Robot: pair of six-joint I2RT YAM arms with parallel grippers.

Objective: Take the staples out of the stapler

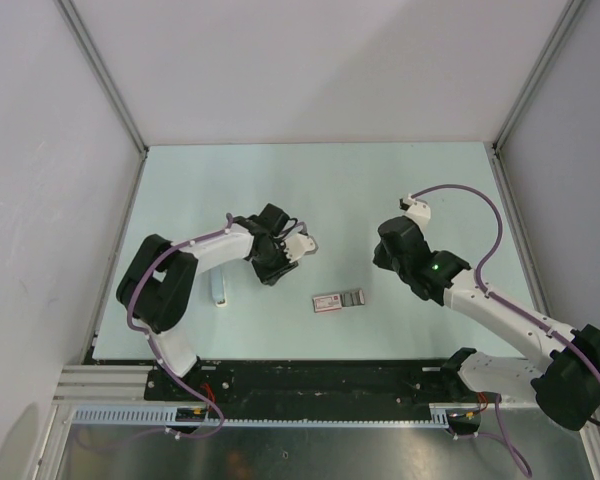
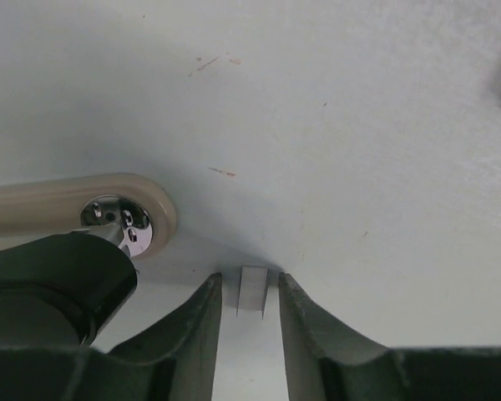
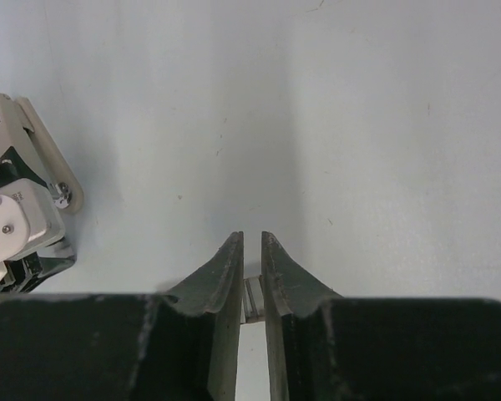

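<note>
Fingers [image 2: 202, 334] of the left claw [image 2: 249, 282] stand apart with a clear gap, so this claw is released; a pale small piece shows deep in the gap, not touching either finger. The right claw [image 3: 252, 241] has its 2 fingers almost together, with a grey-white bit in the narrow slit, and I cannot tell if it is grasping it. The staple box lies flat on the pale worktop [image 1: 380, 180] between the 2 arms, apart from both claws, its pink-red end to the left and its grey end to the right
</note>
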